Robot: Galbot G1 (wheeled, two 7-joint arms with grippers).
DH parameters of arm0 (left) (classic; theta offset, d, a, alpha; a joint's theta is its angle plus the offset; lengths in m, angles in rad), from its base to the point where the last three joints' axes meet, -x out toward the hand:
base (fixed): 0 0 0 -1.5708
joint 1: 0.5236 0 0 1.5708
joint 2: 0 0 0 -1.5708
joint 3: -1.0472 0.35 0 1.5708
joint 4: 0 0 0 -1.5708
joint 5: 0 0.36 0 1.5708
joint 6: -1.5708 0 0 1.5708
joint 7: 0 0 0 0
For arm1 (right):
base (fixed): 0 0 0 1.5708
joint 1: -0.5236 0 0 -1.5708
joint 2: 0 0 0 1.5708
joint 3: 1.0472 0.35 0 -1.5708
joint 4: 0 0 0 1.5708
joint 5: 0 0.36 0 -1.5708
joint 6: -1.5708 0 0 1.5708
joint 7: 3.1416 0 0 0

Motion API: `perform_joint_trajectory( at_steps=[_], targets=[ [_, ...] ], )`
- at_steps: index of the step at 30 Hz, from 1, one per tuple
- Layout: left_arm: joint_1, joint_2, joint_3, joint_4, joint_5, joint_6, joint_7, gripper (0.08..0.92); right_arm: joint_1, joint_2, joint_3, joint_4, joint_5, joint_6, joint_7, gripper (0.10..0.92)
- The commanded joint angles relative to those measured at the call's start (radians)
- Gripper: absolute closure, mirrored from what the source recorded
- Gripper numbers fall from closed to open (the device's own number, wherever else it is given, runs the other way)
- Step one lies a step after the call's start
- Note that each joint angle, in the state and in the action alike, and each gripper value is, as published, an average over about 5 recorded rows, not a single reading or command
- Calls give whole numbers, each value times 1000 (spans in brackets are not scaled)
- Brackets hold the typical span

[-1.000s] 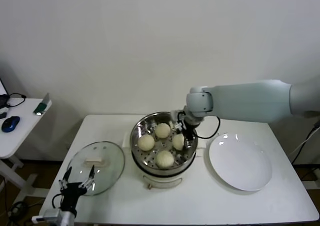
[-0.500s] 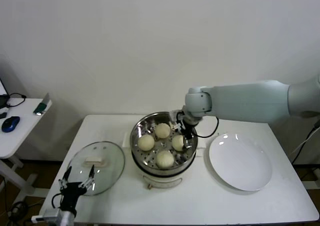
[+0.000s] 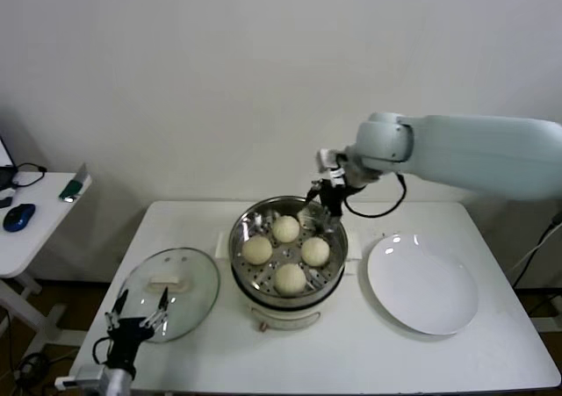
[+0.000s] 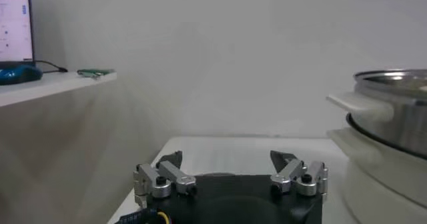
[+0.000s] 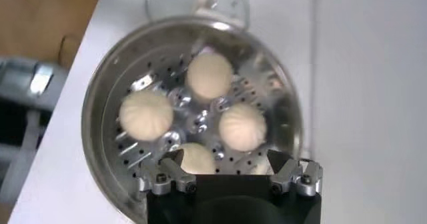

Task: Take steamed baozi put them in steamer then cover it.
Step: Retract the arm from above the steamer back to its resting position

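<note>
though unlidded, four baozi [image 3: 286, 254] inside steamer [image 3: 241, 234]

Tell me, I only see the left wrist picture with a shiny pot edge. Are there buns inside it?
Observer: Yes, four steamed baozi sit in the steamer.
Operator: Is the other arm holding one?
Observer: No. The right gripper hangs above the steamer's back rim, jaws open and empty.
Operator: Where's the lid?
Observer: The glass lid lies flat on the table, on the robot's left of the steamer, right ahead of the left gripper.
Operator: Anything else there?
Observer: A white plate, with nothing on it, lies on the steamer's right.
</note>
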Motion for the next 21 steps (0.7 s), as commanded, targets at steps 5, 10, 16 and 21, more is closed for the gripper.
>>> perform_joint_trajectory(
  at_steps=[5, 10, 16, 21],
  targets=[
    [-1, 12, 15, -2, 39, -17, 5, 177, -742, -526, 877, 143, 56, 72, 534, 203],
    [-11, 28, 22, 10, 99, -43, 7, 177, -1366, -556, 1489, 157, -31, 168, 603, 203],
    [-30, 40, 19, 31, 209, -80, 6, 177, -1902, -447, 2022, 164, -162, 293, 621, 203],
    [-39, 43, 18, 49, 293, -108, -8, 177, -2215, -270, 2275, 189, -254, 398, 595, 203]
  ],
)
